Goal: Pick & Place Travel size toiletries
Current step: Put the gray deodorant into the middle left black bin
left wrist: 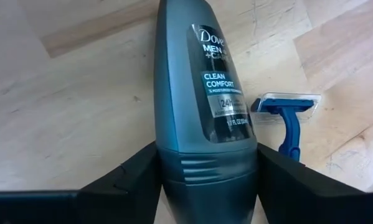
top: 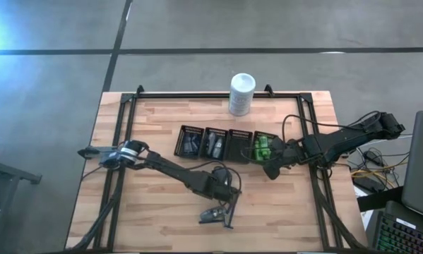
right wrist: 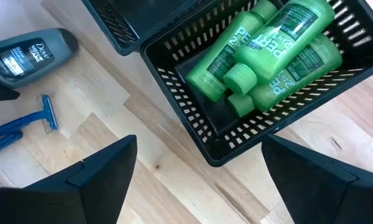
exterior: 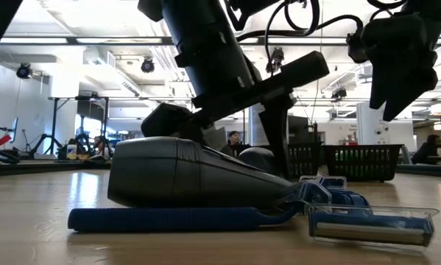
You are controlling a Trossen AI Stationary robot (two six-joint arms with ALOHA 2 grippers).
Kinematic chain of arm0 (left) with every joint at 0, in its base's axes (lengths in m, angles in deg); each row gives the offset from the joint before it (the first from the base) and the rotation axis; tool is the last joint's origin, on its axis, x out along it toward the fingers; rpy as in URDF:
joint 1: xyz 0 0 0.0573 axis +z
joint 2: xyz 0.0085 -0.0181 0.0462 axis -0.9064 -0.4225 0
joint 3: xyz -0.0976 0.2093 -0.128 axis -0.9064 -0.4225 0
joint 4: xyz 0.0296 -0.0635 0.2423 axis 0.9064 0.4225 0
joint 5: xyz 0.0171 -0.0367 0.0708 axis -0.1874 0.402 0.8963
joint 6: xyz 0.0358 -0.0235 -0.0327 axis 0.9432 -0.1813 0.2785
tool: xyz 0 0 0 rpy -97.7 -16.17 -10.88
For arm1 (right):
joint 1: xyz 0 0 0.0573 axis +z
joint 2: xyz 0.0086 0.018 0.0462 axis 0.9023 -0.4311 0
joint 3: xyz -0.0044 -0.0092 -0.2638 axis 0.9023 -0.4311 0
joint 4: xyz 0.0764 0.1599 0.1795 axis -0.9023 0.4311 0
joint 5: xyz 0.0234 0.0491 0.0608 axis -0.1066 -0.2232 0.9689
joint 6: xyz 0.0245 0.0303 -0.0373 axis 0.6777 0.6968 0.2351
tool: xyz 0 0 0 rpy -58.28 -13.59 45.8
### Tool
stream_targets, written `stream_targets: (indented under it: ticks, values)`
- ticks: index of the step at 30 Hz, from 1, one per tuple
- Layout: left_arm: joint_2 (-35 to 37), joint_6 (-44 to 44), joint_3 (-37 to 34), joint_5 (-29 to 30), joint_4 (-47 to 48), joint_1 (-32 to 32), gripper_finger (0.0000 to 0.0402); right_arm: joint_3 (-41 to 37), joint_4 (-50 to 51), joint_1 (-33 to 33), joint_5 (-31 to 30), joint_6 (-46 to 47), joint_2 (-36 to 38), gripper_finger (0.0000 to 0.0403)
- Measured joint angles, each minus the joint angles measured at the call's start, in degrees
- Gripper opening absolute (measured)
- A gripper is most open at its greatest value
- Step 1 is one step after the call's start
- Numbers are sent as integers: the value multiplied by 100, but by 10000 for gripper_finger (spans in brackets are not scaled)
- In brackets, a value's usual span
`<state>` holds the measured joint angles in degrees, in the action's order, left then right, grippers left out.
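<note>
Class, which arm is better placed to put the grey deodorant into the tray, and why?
Left. Its tool is shut on the grey deodorant. The right tool hangs open above the bin of green bottles, holding nothing.

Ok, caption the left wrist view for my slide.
Left gripper shut on a grey Dove deodorant lying on the table, blue razor beside it.

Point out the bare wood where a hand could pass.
Free: the plank table between the white cylindrical canister and the black mesh divided tray, and the front-right corner. Crowded: around the left pincer, shut on the grey deodorant bottle beside the blue razor.
</note>
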<state>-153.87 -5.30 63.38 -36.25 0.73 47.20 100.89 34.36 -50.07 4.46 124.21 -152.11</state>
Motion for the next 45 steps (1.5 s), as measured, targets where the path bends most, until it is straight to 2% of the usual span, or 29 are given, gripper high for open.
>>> stream_targets:
  ticks: [8,15,19,24,30,33,38,45]
  values:
    - [201,-53,40,31,213,-30,210,0,-8,0,-138,-17,4,316]
    - [1153,-94,111,715,570,-7,210,0,-19,0,-147,-77,9,305]
    - [1362,254,87,955,1100,461,210,0,-28,0,-146,-97,9,301]
    - [1280,1183,31,412,1021,1371,210,0,-50,0,-145,-99,9,312]
    - [1261,1670,-83,51,1040,2101,210,0,-47,1,-102,104,9,334]
    - [1257,1750,-119,-126,1327,2200,210,0,-46,39,-85,207,9,344]
    - [1259,1785,-199,-517,1230,2167,210,0,-46,76,-84,227,9,357]
    - [1258,1714,-303,-536,1221,2086,219,0,-48,74,-135,186,9,350]
